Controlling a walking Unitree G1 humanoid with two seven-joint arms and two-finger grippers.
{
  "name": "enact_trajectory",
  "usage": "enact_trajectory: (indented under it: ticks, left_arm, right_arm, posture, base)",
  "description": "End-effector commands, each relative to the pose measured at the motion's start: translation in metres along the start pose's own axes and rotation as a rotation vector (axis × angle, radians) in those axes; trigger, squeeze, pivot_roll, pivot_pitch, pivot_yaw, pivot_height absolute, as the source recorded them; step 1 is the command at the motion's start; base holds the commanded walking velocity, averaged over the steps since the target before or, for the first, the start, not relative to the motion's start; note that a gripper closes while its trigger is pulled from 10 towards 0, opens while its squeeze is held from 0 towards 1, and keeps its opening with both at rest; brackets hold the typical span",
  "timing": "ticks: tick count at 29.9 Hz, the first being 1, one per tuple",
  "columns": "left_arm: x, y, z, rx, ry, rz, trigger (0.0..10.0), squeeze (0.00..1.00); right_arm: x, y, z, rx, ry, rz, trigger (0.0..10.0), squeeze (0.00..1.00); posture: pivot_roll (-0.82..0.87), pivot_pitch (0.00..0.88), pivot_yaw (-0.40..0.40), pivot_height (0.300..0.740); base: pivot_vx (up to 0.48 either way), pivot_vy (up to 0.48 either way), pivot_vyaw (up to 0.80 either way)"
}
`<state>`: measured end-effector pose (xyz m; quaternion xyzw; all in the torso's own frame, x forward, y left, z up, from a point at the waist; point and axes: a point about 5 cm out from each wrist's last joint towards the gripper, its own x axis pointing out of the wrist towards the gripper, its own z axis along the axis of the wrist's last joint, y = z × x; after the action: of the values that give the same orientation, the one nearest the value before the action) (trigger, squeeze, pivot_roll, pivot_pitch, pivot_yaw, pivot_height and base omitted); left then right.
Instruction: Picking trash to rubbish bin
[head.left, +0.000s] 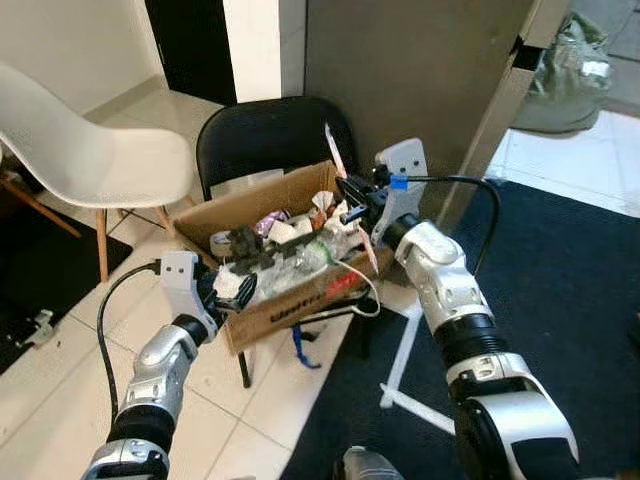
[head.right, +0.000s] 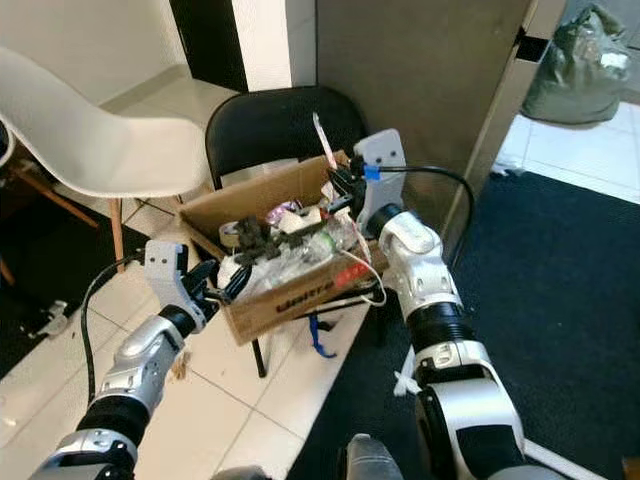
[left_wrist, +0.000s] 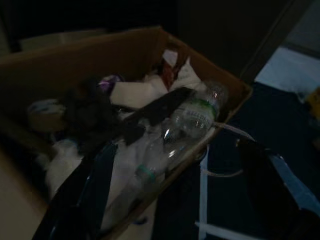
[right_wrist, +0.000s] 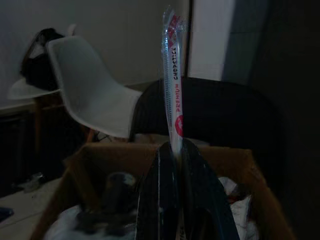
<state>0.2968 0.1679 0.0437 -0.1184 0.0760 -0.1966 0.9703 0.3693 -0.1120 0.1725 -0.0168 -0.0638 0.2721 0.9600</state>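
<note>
Right gripper clamps an upright chopstick wrapper above the cardboard box; left gripper gapes beside it.

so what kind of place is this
Probably a room in a home: a white shell chair on tiled floor, a black folding chair holding a cardboard box of trash, and dark carpet.

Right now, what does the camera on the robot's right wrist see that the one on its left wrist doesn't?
The right wrist view shows a wrapped chopstick packet pinched upright in the right gripper, with a white chair and a black chair behind. The left wrist view shows a clear plastic bottle lying among the trash and the dark carpet beyond. Both show the cardboard box of rubbish.
</note>
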Motion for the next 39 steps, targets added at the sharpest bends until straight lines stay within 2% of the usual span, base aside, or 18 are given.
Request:
enact_trajectory:
  ticks: [1, 7, 17, 19, 25, 27, 28, 36, 37, 39]
  left_arm:
    - [-0.004, 0.002, -0.005, 0.005, 0.037, 0.005, 10.0, 0.0]
    - [-0.003, -0.003, -0.01, 0.02, 0.071, -0.024, 10.0, 0.0]
    - [-0.003, -0.004, -0.009, 0.03, 0.081, -0.029, 10.0, 0.0]
    - [-0.003, -0.005, -0.01, 0.035, 0.086, -0.031, 10.0, 0.0]
    - [-0.004, -0.006, -0.011, 0.038, 0.09, -0.032, 10.0, 0.0]
    - [-0.004, -0.007, -0.012, 0.04, 0.093, -0.033, 10.0, 0.0]
    - [-0.004, -0.007, -0.012, 0.041, 0.094, -0.033, 10.0, 0.0]
    - [-0.005, -0.01, -0.015, 0.044, 0.102, -0.032, 10.0, 0.0]
    - [-0.007, -0.01, -0.016, 0.047, 0.104, -0.03, 10.0, 0.0]
    - [-0.008, -0.011, -0.017, 0.049, 0.104, -0.029, 10.0, 0.0]
  right_arm:
    - [0.006, 0.006, 0.009, -0.01, -0.02, 0.022, 10.0, 0.0]
    - [0.013, 0.019, 0.022, -0.021, -0.05, 0.06, 10.0, 0.0]
    - [0.018, 0.025, 0.03, -0.035, -0.06, 0.077, 10.0, 0.0]
    - [0.021, 0.037, 0.032, -0.076, -0.032, 0.116, 10.0, 0.0]
    - [0.027, 0.05, 0.032, -0.12, 0.022, 0.124, 10.0, 0.0]
    - [0.035, 0.057, 0.032, -0.198, 0.073, 0.097, 10.0, 0.0]
    - [0.037, 0.058, 0.032, -0.204, 0.08, 0.087, 10.0, 0.0]
    - [0.045, 0.048, 0.032, -0.234, 0.135, -0.061, 10.0, 0.0]
    - [0.047, 0.036, 0.031, -0.253, 0.157, -0.14, 10.0, 0.0]
    - [0.047, 0.028, 0.031, -0.25, 0.171, -0.184, 10.0, 0.0]
  posture:
    - [-0.04, 0.0, 0.013, 0.74]
    - [-0.03, 0.0, 0.011, 0.74]
    - [-0.03, 0.0, 0.008, 0.74]
    - [-0.03, 0.0, 0.009, 0.74]
    - [-0.02, 0.0, 0.006, 0.74]
    - [-0.02, 0.0, 0.001, 0.74]
    - [-0.02, 0.0, 0.001, 0.74]
    - [-0.02, 0.0, -0.011, 0.74]
    - [-0.01, 0.0, -0.02, 0.74]
    - [-0.01, 0.0, -0.024, 0.74]
  base:
    - [0.315, 0.0, 0.0]
    - [0.167, 0.0, 0.0]
    - [0.0, 0.0, 0.0]
    - [0.0, 0.0, 0.0]
    - [0.0, 0.0, 0.0]
    - [0.0, 0.0, 0.0]
    - [0.0, 0.0, 0.0]
    - [0.0, 0.0, 0.0]
    - [0.0, 0.0, 0.0]
    - [0.0, 0.0, 0.0]
